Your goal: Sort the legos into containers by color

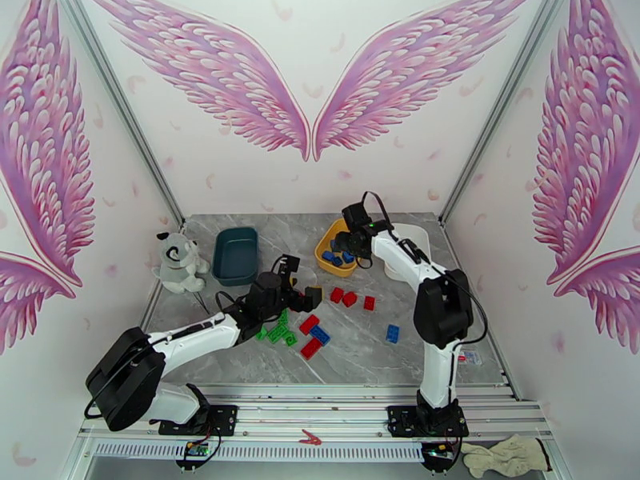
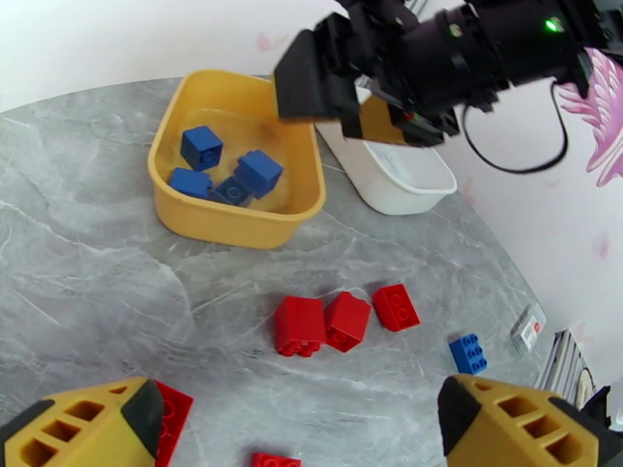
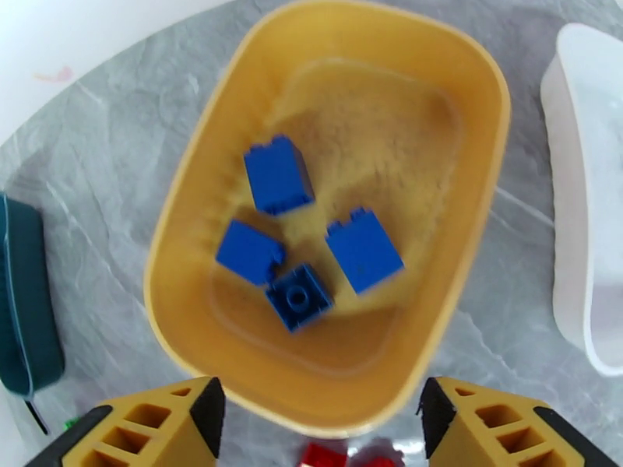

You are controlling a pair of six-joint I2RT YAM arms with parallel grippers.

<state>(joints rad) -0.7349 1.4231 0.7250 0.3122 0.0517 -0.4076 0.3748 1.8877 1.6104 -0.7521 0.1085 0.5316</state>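
My right gripper (image 3: 319, 418) hangs open over the yellow tray (image 3: 483, 227), which holds several blue legos (image 3: 277, 174). Nothing sits between its fingers. From above, that gripper (image 1: 350, 248) hovers at the yellow tray (image 1: 326, 262). My left gripper (image 1: 302, 294) is open low over the table's middle, left of three red legos (image 1: 350, 298). In the left wrist view its open fingers (image 2: 86, 430) frame those red legos (image 2: 300, 324). Green legos (image 1: 280, 330), more red ones (image 1: 309, 323) and two blue ones (image 1: 392, 333) lie loose nearby. The teal tray (image 1: 236, 255) and white tray (image 1: 416, 234) flank the yellow one.
A grey-white plush dog (image 1: 178, 262) sits at the far left beside the teal tray. The white tray (image 3: 584, 227) lies close to the right of the yellow tray. The right arm (image 2: 483, 40) reaches across above the trays. White walls enclose the grey marble table (image 1: 448, 354).
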